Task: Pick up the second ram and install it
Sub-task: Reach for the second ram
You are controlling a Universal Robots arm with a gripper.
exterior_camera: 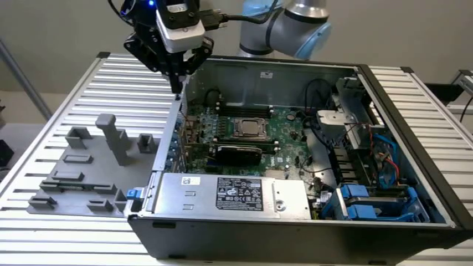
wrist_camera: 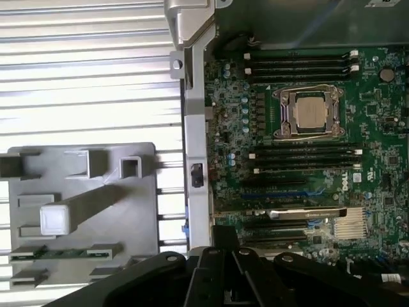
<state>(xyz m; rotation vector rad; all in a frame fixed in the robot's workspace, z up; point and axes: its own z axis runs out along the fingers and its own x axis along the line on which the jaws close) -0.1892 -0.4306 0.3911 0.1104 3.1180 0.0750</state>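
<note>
Now, gripper (exterior_camera: 176,87): clenched, empty, over case wall (exterior_camera: 168,133).
Handling: we judge second ram (wrist_camera: 64,251) light, stiff, fragile; pinch long edges.

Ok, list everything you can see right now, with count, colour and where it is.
table: one, silver, slatted, under everything
computer case: one, black, open, on the table
motherboard: one, green, inside the case
processor: one, silver, mid-motherboard
expansion card: one, black-topped, beside the processor
power supply: one, silver, along the case's near side
drive caddies: at least two, blue, case corner at the exterior view's right
fixture tray: one, grey, on the table, exterior view's left
ram stick: one, green, in a tray slot
arm: one, silver-grey
pincer: one, black, shut, over the case's wall
</note>
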